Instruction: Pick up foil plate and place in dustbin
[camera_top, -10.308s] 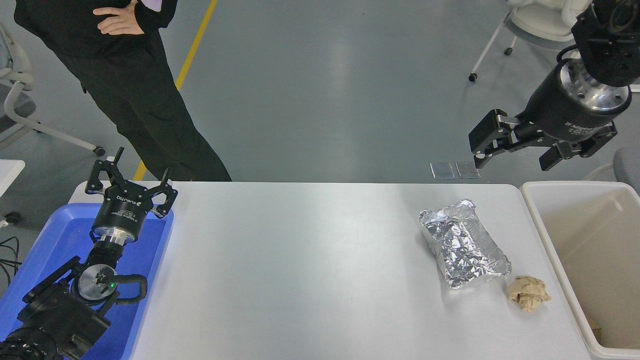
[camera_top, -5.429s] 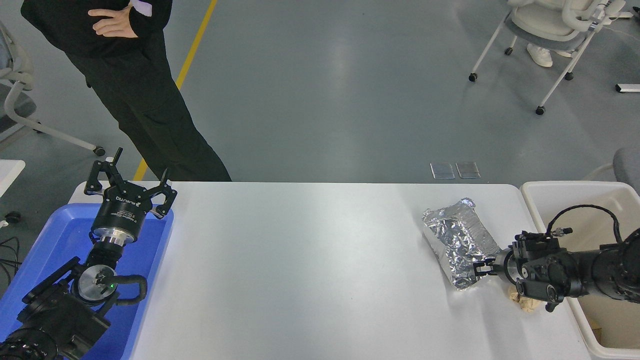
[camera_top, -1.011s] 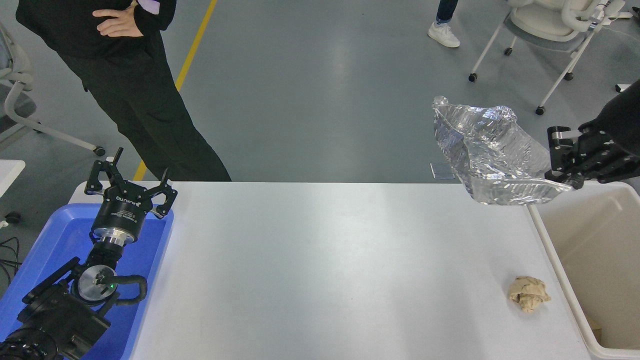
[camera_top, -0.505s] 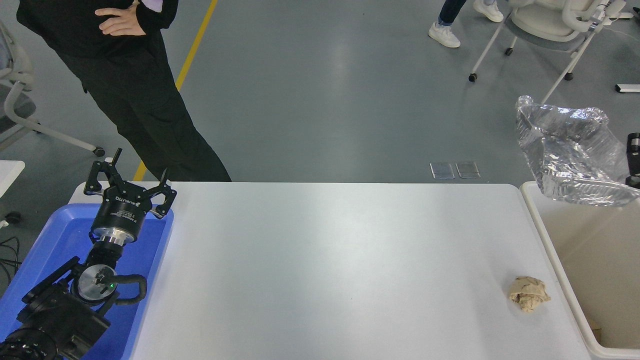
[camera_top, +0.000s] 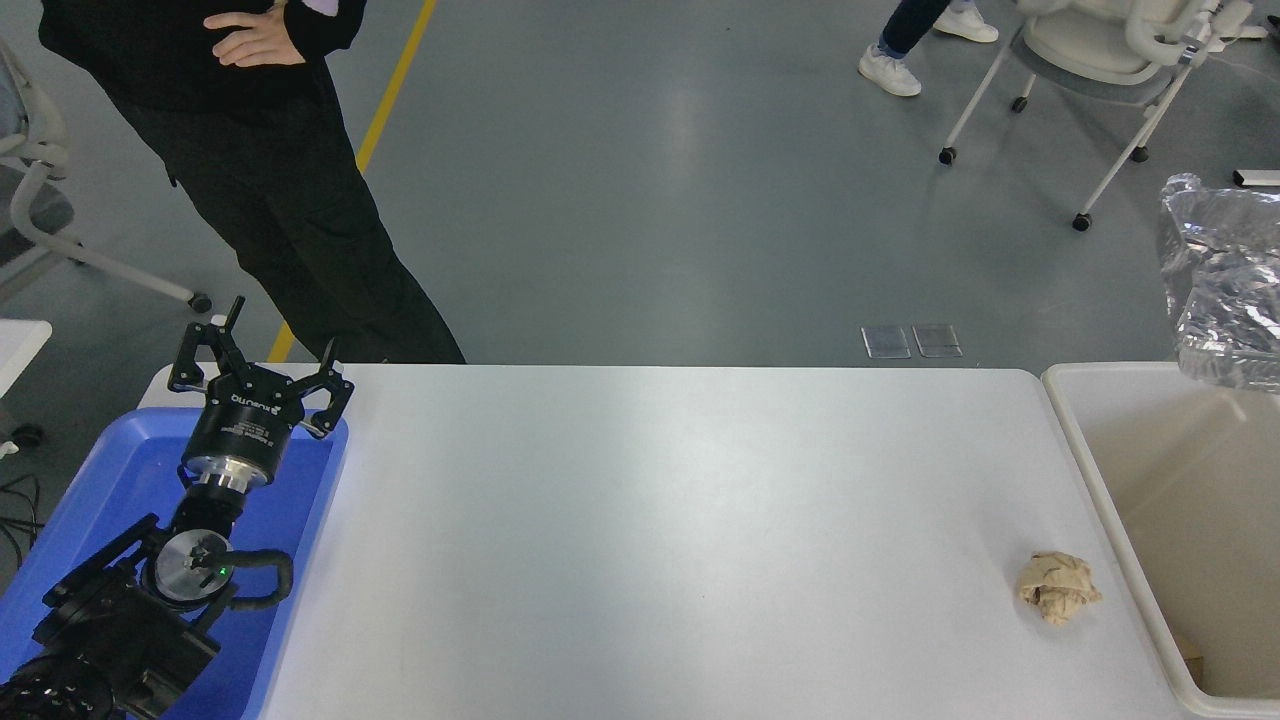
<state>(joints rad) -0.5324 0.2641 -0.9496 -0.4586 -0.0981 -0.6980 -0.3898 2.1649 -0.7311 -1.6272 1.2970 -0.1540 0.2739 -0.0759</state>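
Observation:
The foil plate (camera_top: 1228, 285), shiny and wrinkled, hangs in the air at the right edge of the picture, above the far end of the dustbin (camera_top: 1100, 500). Part of the plate is cut off by the picture's edge. The dustbin is a beige-white bin with tan inner walls standing off the table's right end. My right gripper is out of view past the right edge. My left gripper (camera_top: 262, 352) is parked open at the lower left, above the blue tray (camera_top: 90, 480).
A small tan paper wad (camera_top: 1058, 587) lies on the white table (camera_top: 640, 540) near its right edge. A person in black stands at the far left. Another person's feet and a wheeled chair (camera_top: 1090, 50) are at the far right.
The foil plate has moved further right and a little higher, from over the bin's left rim to partly out of the picture. The right gripper has left the view.

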